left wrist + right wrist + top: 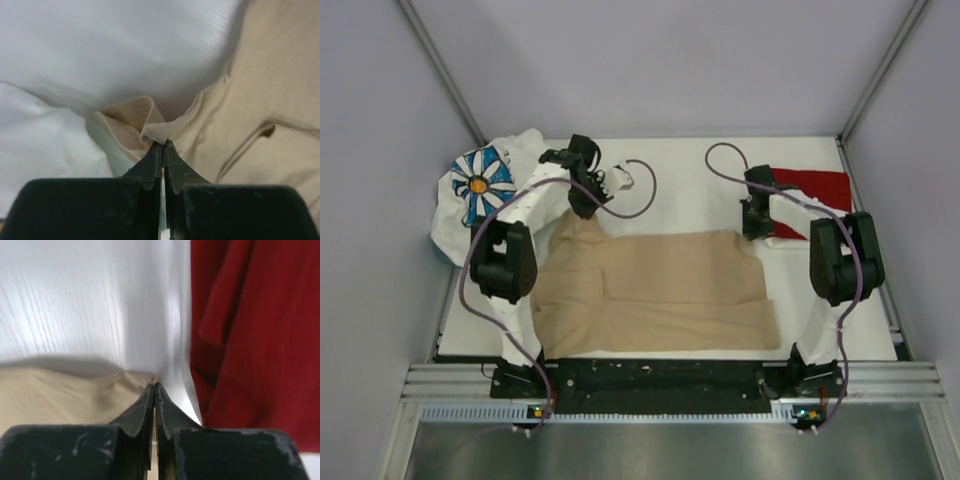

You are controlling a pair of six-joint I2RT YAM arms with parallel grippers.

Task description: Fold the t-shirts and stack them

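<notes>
Three shirts lie on the white table (690, 190): the tan shirt (660, 290) spread across the middle, the dark red shirt (815, 190) at the far right, and the white daisy shirt (480, 190) bunched at the far left edge. The left fingers (152, 165) are pinched tight on the tan shirt's far left corner, and the right fingers (145, 410) are closed on its far right corner.
</notes>
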